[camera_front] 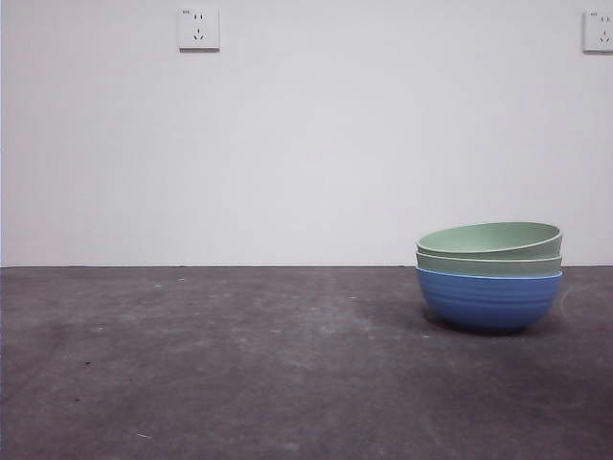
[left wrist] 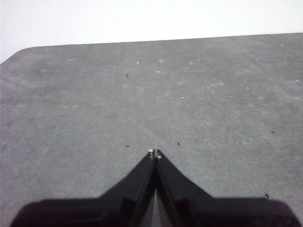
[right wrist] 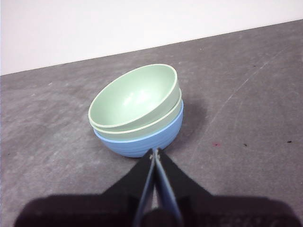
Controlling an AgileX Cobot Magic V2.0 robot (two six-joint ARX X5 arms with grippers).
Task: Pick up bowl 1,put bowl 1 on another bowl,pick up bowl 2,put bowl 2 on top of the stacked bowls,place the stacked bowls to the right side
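Observation:
The stacked bowls [camera_front: 488, 273] stand on the table at the right in the front view: the blue bowl [camera_front: 488, 299] at the bottom, two pale green bowls [camera_front: 489, 240] nested in it, the top one slightly tilted. In the right wrist view the stack [right wrist: 137, 111] sits just beyond my right gripper [right wrist: 155, 151], which is shut on nothing and apart from the blue bowl [right wrist: 142, 142]. My left gripper [left wrist: 155, 153] is shut over bare table, with no bowl in its view. Neither arm shows in the front view.
The dark grey table [camera_front: 239, 364] runs to a white wall with two sockets [camera_front: 198, 29] high up. The table's far edge and a rounded corner [left wrist: 19, 52] show in the left wrist view.

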